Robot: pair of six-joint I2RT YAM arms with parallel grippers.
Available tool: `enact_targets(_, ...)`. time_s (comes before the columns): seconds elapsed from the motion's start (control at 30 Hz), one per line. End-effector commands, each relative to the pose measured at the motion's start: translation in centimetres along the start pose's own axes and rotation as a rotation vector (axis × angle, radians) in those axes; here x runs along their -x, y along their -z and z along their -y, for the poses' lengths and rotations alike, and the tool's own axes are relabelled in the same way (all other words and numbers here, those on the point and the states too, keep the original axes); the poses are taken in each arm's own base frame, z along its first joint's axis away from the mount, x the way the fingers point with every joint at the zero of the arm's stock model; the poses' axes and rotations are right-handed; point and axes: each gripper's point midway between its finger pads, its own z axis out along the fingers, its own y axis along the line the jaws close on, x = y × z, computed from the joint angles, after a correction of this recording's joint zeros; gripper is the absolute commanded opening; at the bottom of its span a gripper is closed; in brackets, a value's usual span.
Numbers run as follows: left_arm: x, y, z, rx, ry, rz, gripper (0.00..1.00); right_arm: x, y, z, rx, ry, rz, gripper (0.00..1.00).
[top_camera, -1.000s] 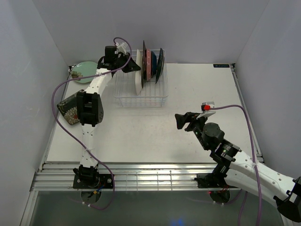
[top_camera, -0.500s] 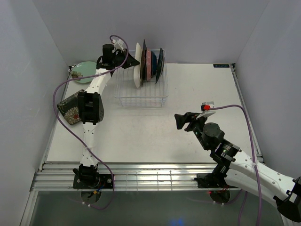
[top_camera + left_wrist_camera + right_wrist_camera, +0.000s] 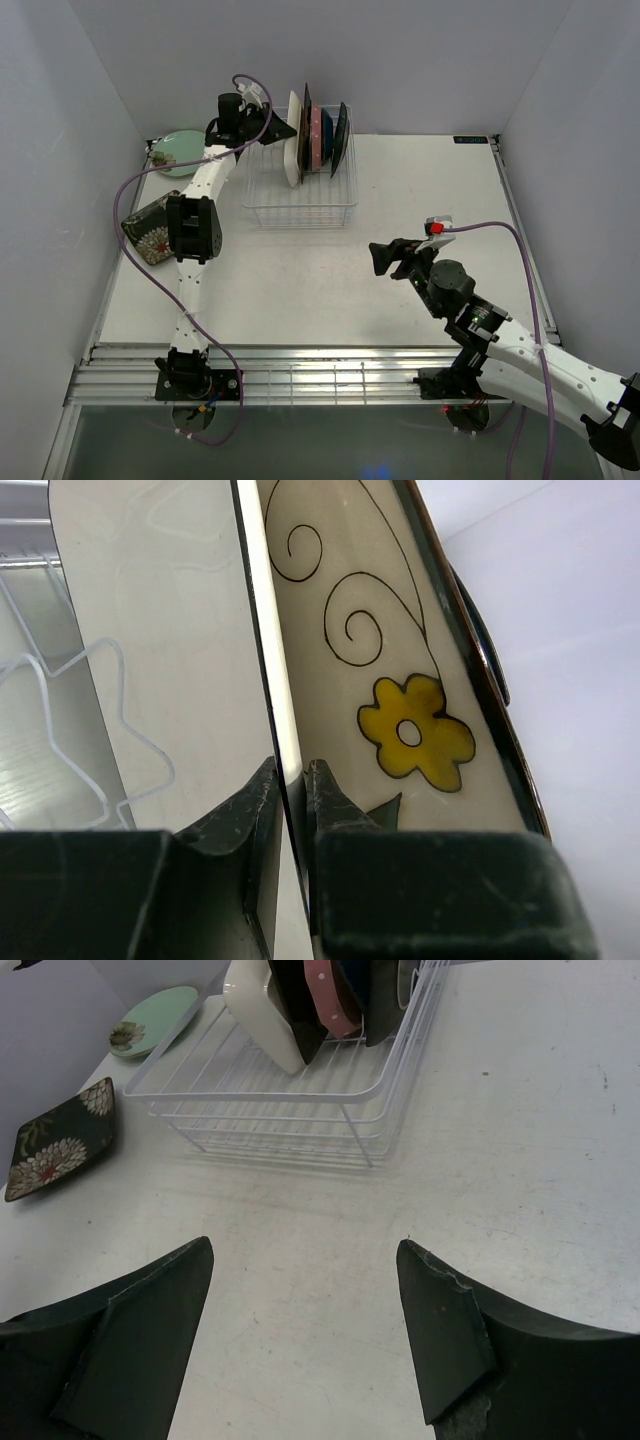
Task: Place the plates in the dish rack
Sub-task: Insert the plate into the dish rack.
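Note:
The white wire dish rack [image 3: 300, 205] stands at the back centre and also shows in the right wrist view [image 3: 300, 1110]. Several plates stand on edge in it: a white rectangular plate [image 3: 293, 155] at the left, then dark, pink [image 3: 316, 135] and blue ones. My left gripper [image 3: 278, 130] is shut on the white plate's rim [image 3: 272, 660], next to a patterned plate with a yellow flower [image 3: 410, 730]. A round pale green plate [image 3: 180, 152] and a dark floral plate [image 3: 150, 232] lie flat on the table at the left. My right gripper [image 3: 393, 255] is open and empty.
The white table [image 3: 300, 290] has walls on the left, back and right. The left arm stretches along the table's left side over the dark floral plate. The right gripper [image 3: 305, 1250] hovers over bare table in front of the rack.
My left gripper has shifted a little back with the white plate, which now stands more upright in the rack. The right arm has barely moved.

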Motion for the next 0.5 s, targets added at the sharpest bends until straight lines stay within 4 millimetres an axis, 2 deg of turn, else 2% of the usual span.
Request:
enact_targets(0.0, 2.2, 0.6, 4.1, -0.097, -0.082, 0.039, 0.21, 1.5, -0.2, -0.8, 0.024, -0.028, 0.053, 0.8)
enact_targets(0.03, 2.2, 0.5, 4.1, -0.1, -0.082, 0.038, 0.3, 1.5, -0.2, -0.9, 0.026, -0.027, 0.052, 0.8)
enact_targets(0.1, 2.1, 0.5, 4.1, -0.104, -0.081, 0.034, 0.38, 1.5, -0.2, -0.9, 0.027, -0.026, 0.052, 0.8)
enact_targets(0.13, 2.1, 0.6, 4.2, -0.105, -0.083, 0.034, 0.51, 1.5, -0.2, -0.9, 0.027, -0.025, 0.051, 0.8)
enact_targets(0.27, 2.6, 1.0, 4.9, -0.113, -0.103, 0.042, 0.76, 1.4, -0.2, -0.9, 0.027, -0.025, 0.051, 0.8)
enact_targets(0.47, 3.7, 2.2, 6.7, -0.12, -0.147, 0.061, 0.83, 1.4, -0.3, -1.0, 0.034, -0.025, 0.048, 0.8)
